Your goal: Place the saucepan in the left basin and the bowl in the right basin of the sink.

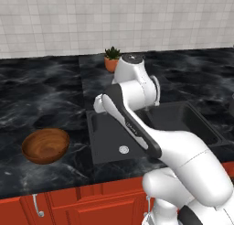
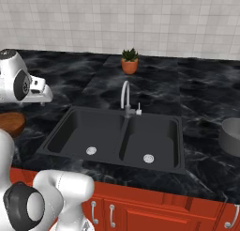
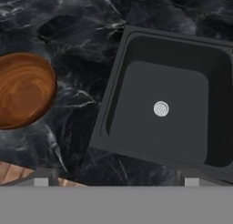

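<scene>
Reaching for bowl (image 3: 22, 91) on counter, gripper (image 3: 116, 180) wide open, empty; next: lower over rim, grip, carry to right basin (image 2: 152, 143).

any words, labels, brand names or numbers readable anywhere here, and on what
None: no text, number or sign can be read in these pictures.
The bowl, the sink, the faucet and the plant pot bear no markings.
The dark band on the robot arm has faint marks, too small and blurred to read.
</scene>
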Controlling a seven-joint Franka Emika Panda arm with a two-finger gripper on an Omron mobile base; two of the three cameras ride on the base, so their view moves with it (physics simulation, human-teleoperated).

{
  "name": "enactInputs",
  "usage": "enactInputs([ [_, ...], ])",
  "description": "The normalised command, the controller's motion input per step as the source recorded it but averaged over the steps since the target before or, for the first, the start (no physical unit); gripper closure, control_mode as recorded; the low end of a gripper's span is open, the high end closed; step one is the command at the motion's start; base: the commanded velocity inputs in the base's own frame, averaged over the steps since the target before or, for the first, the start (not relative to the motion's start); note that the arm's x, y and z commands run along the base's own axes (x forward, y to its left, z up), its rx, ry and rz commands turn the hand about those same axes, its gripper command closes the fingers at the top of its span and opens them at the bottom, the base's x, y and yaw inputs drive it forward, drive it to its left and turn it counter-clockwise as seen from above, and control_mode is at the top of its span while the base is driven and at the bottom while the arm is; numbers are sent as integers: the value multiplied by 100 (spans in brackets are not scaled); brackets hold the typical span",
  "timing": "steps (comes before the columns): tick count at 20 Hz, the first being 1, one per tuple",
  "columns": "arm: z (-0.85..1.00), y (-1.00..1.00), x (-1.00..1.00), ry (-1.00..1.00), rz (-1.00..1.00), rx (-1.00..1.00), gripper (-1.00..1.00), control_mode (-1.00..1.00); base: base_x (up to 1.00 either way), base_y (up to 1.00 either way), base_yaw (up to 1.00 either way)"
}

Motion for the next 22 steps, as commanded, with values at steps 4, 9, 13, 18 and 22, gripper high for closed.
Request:
enactInputs([
  [4, -10, 36, 0, 8, 0, 3, -100, -100, 0, 0, 0],
  [9, -12, 35, 0, 8, 1, 3, -100, -100, 0, 0, 0],
  [13, -14, 32, 0, 12, 3, 7, -100, -100, 0, 0, 0],
  [18, -21, 28, 3, 11, 7, 7, -100, -100, 0, 0, 0],
  [22, -27, 29, 4, 9, 6, 6, -100, -100, 0, 0, 0],
])
